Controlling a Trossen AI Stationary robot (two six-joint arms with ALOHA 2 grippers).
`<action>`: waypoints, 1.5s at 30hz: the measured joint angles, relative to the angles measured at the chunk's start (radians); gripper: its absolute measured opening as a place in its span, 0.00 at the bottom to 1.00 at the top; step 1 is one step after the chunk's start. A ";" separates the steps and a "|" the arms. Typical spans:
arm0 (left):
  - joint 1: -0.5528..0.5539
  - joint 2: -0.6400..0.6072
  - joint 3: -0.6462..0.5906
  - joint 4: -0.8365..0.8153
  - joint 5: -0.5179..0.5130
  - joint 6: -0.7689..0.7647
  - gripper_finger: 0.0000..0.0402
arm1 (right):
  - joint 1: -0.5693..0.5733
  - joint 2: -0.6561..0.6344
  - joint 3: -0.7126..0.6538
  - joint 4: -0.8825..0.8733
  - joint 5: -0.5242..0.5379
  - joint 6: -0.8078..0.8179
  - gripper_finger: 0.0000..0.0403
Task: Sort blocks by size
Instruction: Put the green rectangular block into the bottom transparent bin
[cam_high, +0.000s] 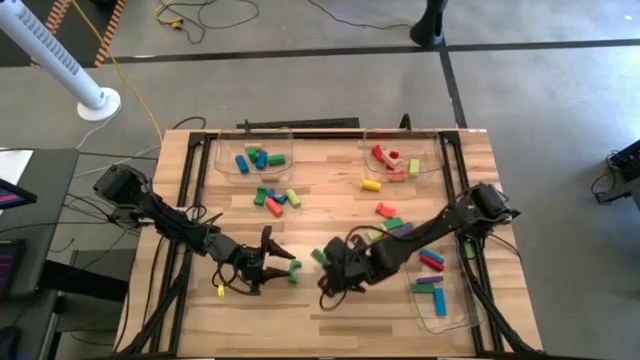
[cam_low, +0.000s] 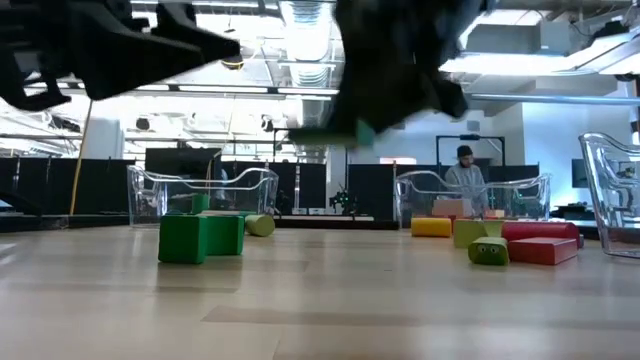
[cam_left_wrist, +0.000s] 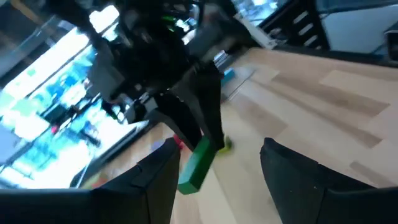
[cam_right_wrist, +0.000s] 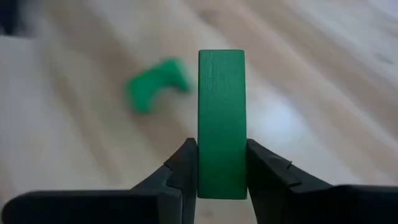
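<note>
right tool (cam_left_wrist: 208, 146) | pinching green bar (cam_left_wrist: 195, 165) | above table (cam_left_wrist: 323, 106)

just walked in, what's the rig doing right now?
It is sorting small coloured wooden blocks into clear plastic trays. The right end effector is shut on a long green wooden bar, held above the table's front middle. The left end effector hangs open just beside it, holding nothing, with a small green block lying near it. Loose blocks remain mid-table; three trays, such as the right-hand one, already hold some.

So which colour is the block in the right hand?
Green; the block shows best in the right wrist view.
</note>
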 joint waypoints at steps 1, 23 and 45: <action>-0.001 0.000 0.017 -0.022 0.015 0.018 0.53 | 0.012 -0.001 0.013 0.015 0.001 -0.014 0.33; -0.042 0.000 0.251 -0.437 0.027 0.262 0.53 | 0.047 -0.003 0.058 0.251 -0.089 -0.093 0.33; -0.096 0.000 0.251 -0.401 -0.093 0.367 0.29 | 0.059 -0.004 0.058 0.300 -0.116 -0.110 0.33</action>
